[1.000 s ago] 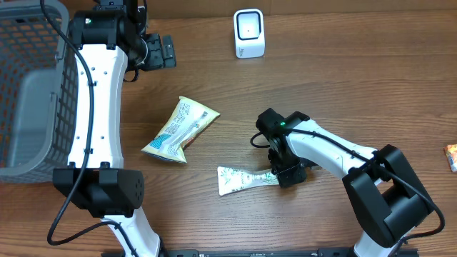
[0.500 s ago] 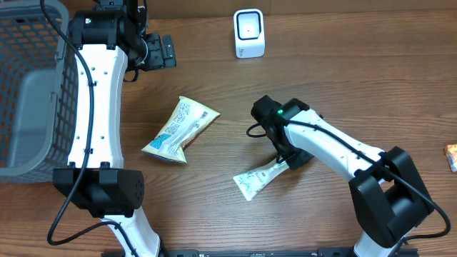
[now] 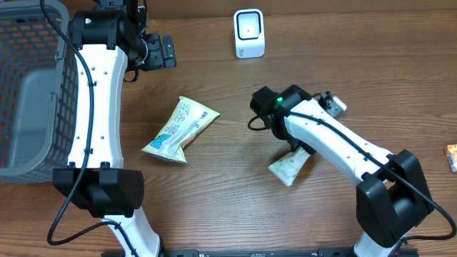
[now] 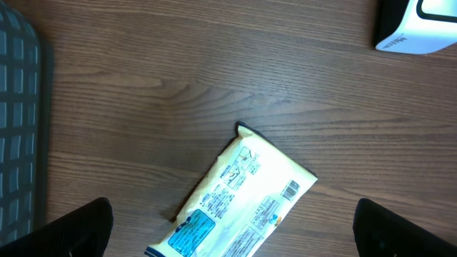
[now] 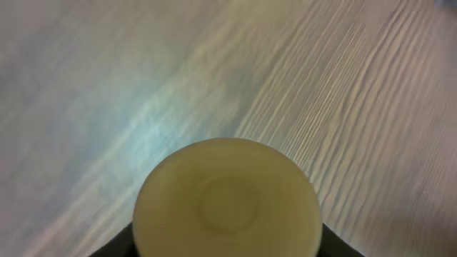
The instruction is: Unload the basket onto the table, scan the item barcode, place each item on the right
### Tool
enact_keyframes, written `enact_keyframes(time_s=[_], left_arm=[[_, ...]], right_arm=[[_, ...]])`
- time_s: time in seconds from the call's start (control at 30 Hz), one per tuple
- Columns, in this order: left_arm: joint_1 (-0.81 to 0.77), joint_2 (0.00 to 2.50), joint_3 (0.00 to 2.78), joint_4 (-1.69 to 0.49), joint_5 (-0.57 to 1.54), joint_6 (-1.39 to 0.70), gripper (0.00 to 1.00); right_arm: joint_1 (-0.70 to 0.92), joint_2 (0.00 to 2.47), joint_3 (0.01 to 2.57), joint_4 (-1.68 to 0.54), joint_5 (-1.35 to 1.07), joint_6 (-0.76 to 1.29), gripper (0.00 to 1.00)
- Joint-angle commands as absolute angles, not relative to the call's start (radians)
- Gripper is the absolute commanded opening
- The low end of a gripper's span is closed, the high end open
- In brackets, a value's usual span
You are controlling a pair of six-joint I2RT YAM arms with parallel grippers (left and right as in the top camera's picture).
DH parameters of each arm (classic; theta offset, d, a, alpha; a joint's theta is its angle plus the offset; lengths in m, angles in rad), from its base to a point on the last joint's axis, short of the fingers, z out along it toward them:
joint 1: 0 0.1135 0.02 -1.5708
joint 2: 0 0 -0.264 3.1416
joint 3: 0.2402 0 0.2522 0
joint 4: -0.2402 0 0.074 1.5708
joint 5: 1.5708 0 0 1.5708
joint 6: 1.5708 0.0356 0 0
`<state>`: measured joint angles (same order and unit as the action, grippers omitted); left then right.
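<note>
The item is a white and green tube point(image 3: 288, 168), and my right gripper point(image 3: 298, 153) is shut on it, mostly hidden under its own arm. In the right wrist view the tube's round pale cap point(image 5: 228, 200) fills the space between the jaws of my right gripper point(image 5: 227, 246), above blurred wood. The white barcode scanner point(image 3: 249, 33) stands at the back of the table, apart from the tube. My left gripper point(image 3: 161, 51) hangs open at the back left; in its wrist view the left gripper point(image 4: 243, 232) has nothing between its fingers.
A white and blue snack packet point(image 3: 180, 130) lies left of centre, its barcode showing on the packet point(image 4: 243, 203) in the left wrist view. A grey plastic basket point(image 3: 28, 93) stands at the far left. A small orange object point(image 3: 451, 157) sits at the right edge.
My right gripper has picked the tube up off the table and swung it to the right, from lying flat pointing left to hanging tilted. The left arm has not moved.
</note>
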<state>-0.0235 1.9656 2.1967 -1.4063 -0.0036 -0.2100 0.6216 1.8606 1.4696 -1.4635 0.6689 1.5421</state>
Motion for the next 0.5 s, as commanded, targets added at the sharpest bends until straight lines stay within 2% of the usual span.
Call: enact_keyframes(time_s=[0.0,0.2,0.33,0.47], left_arm=[[-0.014,1.957,2.193,-1.406,-0.010,-0.224,1.00],[-0.014,1.957,2.193,-1.406,-0.010,-0.224,1.00],[-0.014,1.957,2.193,-1.406,-0.010,-0.224,1.00],[-0.014,1.957,2.193,-1.406,-0.010,-0.224,1.00]], right_arm=[[0.614,1.836,1.602,-1.544,0.873,1.537,0.32],[0.614,1.836,1.728,-1.694,1.018,1.544,0.30],[0.616,1.835,1.732,-1.694,1.106,1.536,0.29],[0.620,1.835,1.732,-1.694,1.184,1.561,0.23]])
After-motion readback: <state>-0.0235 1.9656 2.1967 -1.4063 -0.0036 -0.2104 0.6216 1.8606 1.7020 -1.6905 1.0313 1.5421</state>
